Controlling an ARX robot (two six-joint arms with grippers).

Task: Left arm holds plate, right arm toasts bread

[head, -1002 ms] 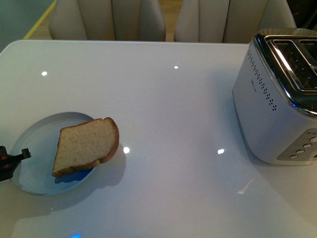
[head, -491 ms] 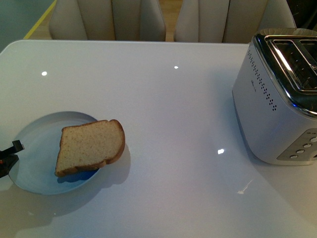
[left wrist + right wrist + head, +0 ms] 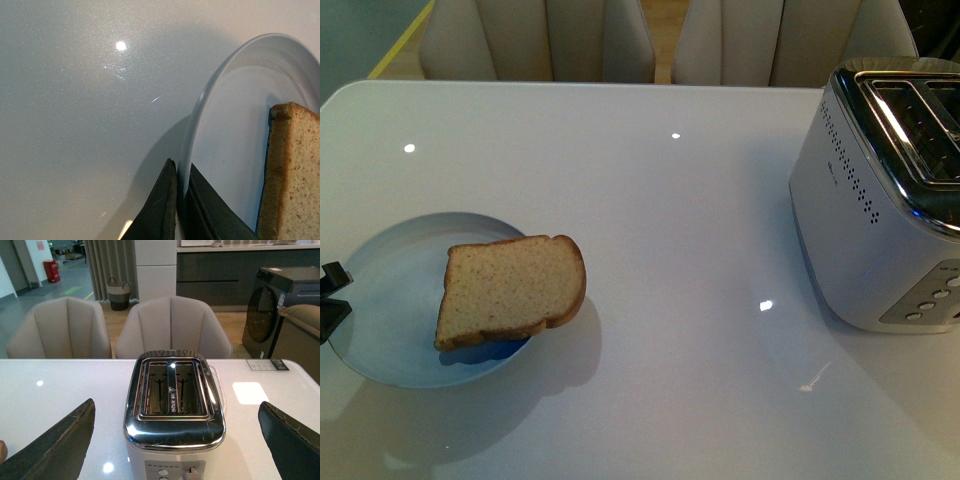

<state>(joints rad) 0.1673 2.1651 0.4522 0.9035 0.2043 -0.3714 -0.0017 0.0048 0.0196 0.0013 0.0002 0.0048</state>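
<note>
A pale blue plate (image 3: 390,300) is at the table's front left with a slice of brown bread (image 3: 510,290) lying on it, the slice overhanging the plate's right rim. My left gripper (image 3: 332,298) is shut on the plate's left rim and holds it lifted, its shadow below. In the left wrist view the black jaws (image 3: 179,200) pinch the rim of the plate (image 3: 225,115), with the bread (image 3: 295,175) beside them. My right gripper (image 3: 177,440) is open and empty, facing a silver two-slot toaster (image 3: 172,405). The toaster (image 3: 880,190) stands at the right.
The white glossy table (image 3: 660,200) stretches between plate and toaster. Beige chairs (image 3: 540,40) stand behind its far edge. The toaster's slots (image 3: 172,387) are empty and its lever (image 3: 190,472) is on the near face.
The plate with the bread has risen and shifted right; its shadow has grown. The left gripper at the rim has moved with it. The toaster has not moved.
</note>
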